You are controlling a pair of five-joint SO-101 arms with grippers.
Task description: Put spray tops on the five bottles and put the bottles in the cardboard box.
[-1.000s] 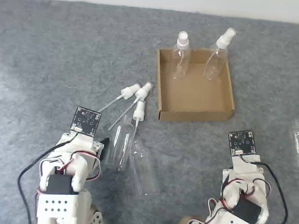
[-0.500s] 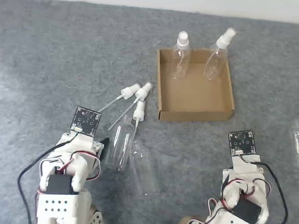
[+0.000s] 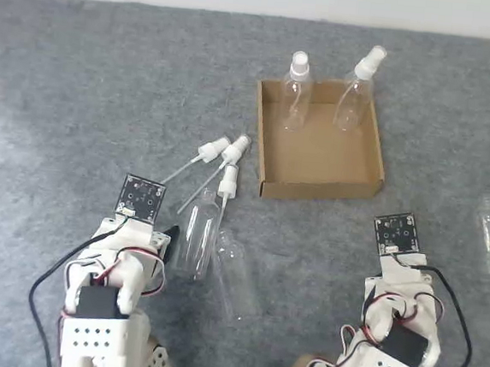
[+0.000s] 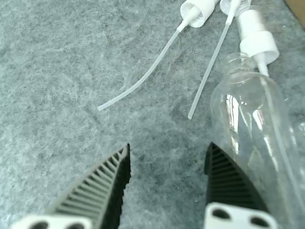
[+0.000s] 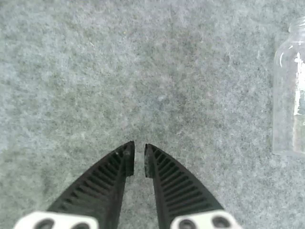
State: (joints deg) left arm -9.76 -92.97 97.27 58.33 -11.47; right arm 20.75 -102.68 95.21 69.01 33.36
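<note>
Working over a grey felted tabletop with the task's pieces scattered across it. Holding the left end effector low at the left, jaws spread apart and clamped on nothing, just beside a clear bottle lying on its side. Judging the third loose spray top beside that bottle's open neck, tube running along the outside, as not fitted yet, so risking snagging it or rolling the slick round body away on an off-centre squeeze. Passing a first loose spray top and a second loose spray top lying close together, thin tubes trailing, and risking snagging one while lifting the other. Risking nudging another open bottle lying just beside the clear one. Reaching the cardboard box, with one capped bottle and another capped bottle standing at its far wall, likely toppling if bumped by a newcomer. Holding the right end effector over bare felt, fingers drawn nearly together and gripping nothing, well apart from the last bottle, uncapped at the far right and possibly rolling out of reach if pushed.
</note>
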